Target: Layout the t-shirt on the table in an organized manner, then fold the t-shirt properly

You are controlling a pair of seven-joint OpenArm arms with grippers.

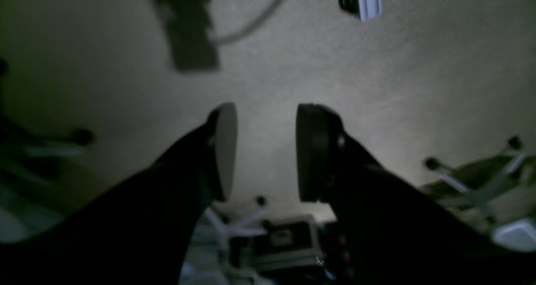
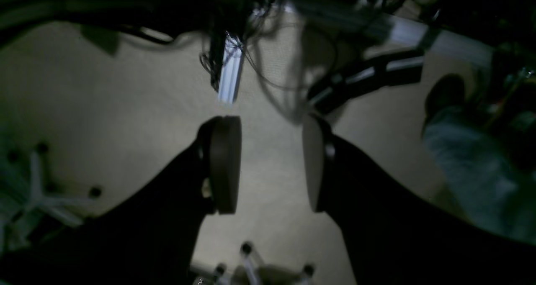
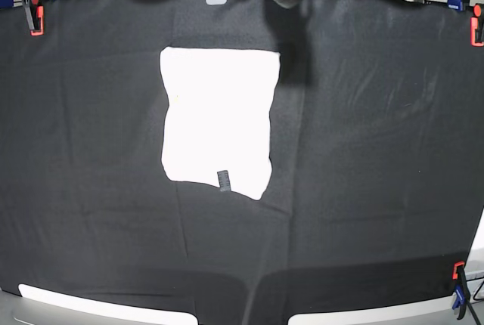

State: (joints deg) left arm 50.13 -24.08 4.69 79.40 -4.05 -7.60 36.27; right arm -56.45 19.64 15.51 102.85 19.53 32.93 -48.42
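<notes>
Resting folded near 11 o'clock on the wide black cloth table [image 3: 363, 151], the white cotton t-shirt [image 3: 217, 117] looks finished; keep the left gripper [image 1: 266, 151] and right gripper [image 2: 272, 163] spread, empty and away.

On my tabletop [image 3: 363, 151] the only thing lying in the way is the folded t-shirt [image 3: 218, 117], left of centre and toward the far side. Wide bare cloth runs to its right, to its left and along the whole near edge, so I could pass on any side. Clamps [image 3: 34, 17] stand only at the edges and corners. Both my left pincer [image 1: 266, 151] and right pincer [image 2: 271, 163] hang over open carpet floor [image 1: 418, 67], with chair bases [image 1: 481, 184] and cables [image 2: 268, 67] nearby.
</notes>
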